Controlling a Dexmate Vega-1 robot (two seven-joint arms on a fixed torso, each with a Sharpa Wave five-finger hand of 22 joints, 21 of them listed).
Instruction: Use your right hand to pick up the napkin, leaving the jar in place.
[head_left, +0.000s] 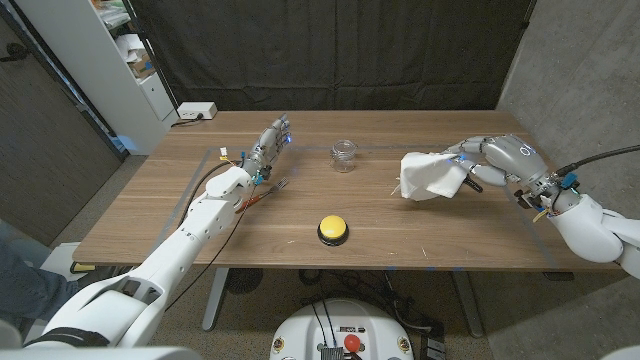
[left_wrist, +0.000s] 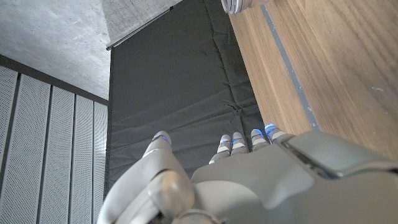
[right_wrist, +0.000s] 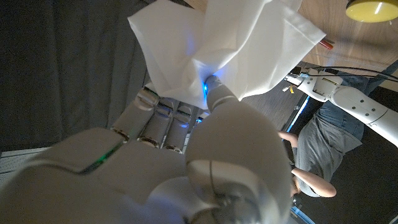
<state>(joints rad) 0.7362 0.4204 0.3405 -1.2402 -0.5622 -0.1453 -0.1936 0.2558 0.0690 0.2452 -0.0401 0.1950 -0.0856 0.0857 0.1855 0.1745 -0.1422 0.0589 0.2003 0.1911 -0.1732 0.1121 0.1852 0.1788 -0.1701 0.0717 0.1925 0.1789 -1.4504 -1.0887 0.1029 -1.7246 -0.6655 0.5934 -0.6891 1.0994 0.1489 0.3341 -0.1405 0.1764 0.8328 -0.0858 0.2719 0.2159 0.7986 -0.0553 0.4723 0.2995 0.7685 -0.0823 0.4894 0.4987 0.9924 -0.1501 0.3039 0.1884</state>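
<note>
My right hand (head_left: 487, 161) holds the white napkin (head_left: 431, 177) above the table's right side; the cloth hangs crumpled from its fingers. In the right wrist view the napkin (right_wrist: 230, 46) is pinched between the thumb and fingers of that hand (right_wrist: 186, 155). The small clear glass jar (head_left: 344, 155) stands upright at the table's back middle, apart from both hands. My left hand (head_left: 272, 140) hovers above the table's left side with its fingers straight and apart, holding nothing; its back (left_wrist: 249, 180) fills the left wrist view's lower part, with the jar's rim (left_wrist: 239, 5) at the edge.
A yellow button (head_left: 333, 229) on a black base sits near the table's front middle. A white shelf unit (head_left: 120, 60) stands behind the table's left corner, and a power strip sits on that corner. A person's leg (head_left: 25, 265) shows at the left edge.
</note>
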